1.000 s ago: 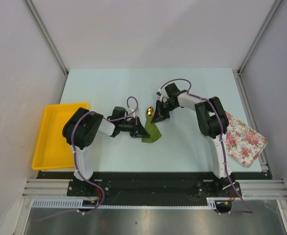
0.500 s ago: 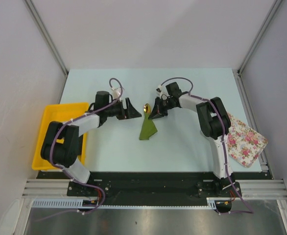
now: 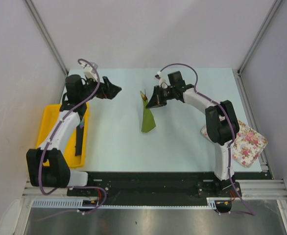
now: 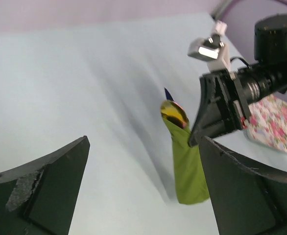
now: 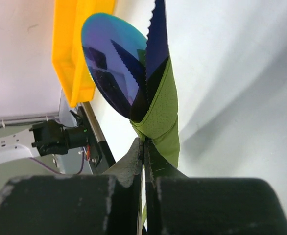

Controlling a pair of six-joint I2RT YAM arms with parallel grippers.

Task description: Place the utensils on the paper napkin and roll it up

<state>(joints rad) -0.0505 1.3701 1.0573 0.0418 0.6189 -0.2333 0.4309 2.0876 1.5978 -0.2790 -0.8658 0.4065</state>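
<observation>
**A:** Overhead view: a pale blue-green counter (image 3: 192, 142), boxed in by plain grey-white walls (image 3: 148, 34), with metal posts (image 3: 46, 36) running up the back corners.

**B:** And mid-counter there's the paper napkin (image 3: 148, 120), rolled into a narrow olive tube, its far end looking raised off the surface.

**A:** The utensils (image 3: 144, 97) poke out of that far end. There's a shiny oval spoon bowl, gold in the left wrist view, with a dark serrated blade beside it.

**B:** The right claw (image 3: 151, 102) is right at that top end, fingers pinched tight together on a fold of the green paper.

**A:** And the left claw (image 3: 115, 90) is well apart from the roll, over the far left part of the counter, spread wide with nothing between its fingers.

**B:** Its wrist camera frames the roll between those two dark fingers, with a soft shadow streaking across the counter.

**A:** There's a yellow tray (image 3: 46, 116) at the counter's left edge, beneath the left arm.

**B:** A floral cloth (image 3: 246, 139) sits at the right edge, just beside the right arm.
</observation>
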